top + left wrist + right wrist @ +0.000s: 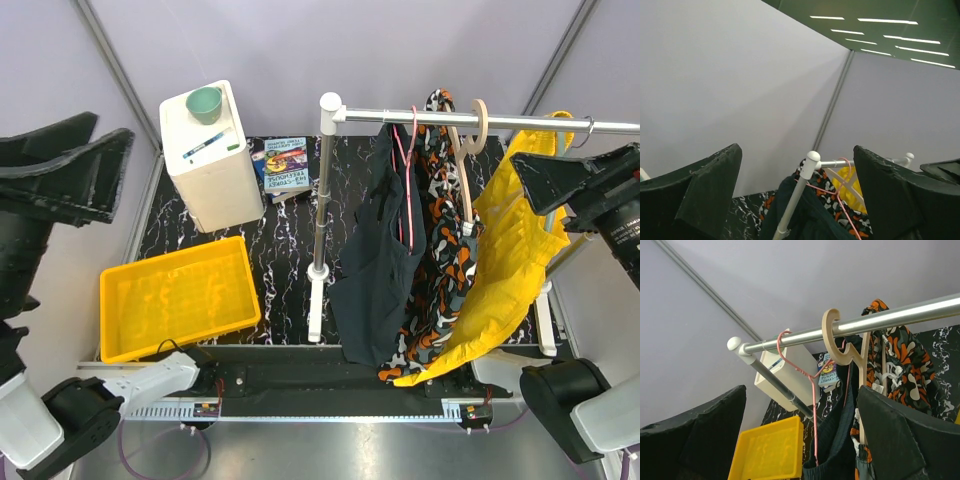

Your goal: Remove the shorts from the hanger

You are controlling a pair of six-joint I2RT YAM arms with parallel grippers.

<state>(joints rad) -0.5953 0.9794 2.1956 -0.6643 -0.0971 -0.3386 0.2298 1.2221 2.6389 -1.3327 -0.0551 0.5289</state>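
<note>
Hanging on rail [520,120]: shorts [440,240], two other garments [375,270] [510,250]; left claw [796,152], right claw [801,392] wide

nothing here can be read for certain. the book [287,166] lying just beside the white box [210,155] has bold title lettering on its blue and yellow cover, but it is too small and blurred. the pen-like item [203,145] on the box shows no legible marking.

The rail [510,121] runs off the top view's right edge. The dark garment [375,280] and yellow garment [510,250] cover parts of the patterned shorts [440,240]. On the book [285,167], the print is too small to read. The wrist views' bottom edges cut off the left gripper [796,149] and right gripper [801,389].
</note>
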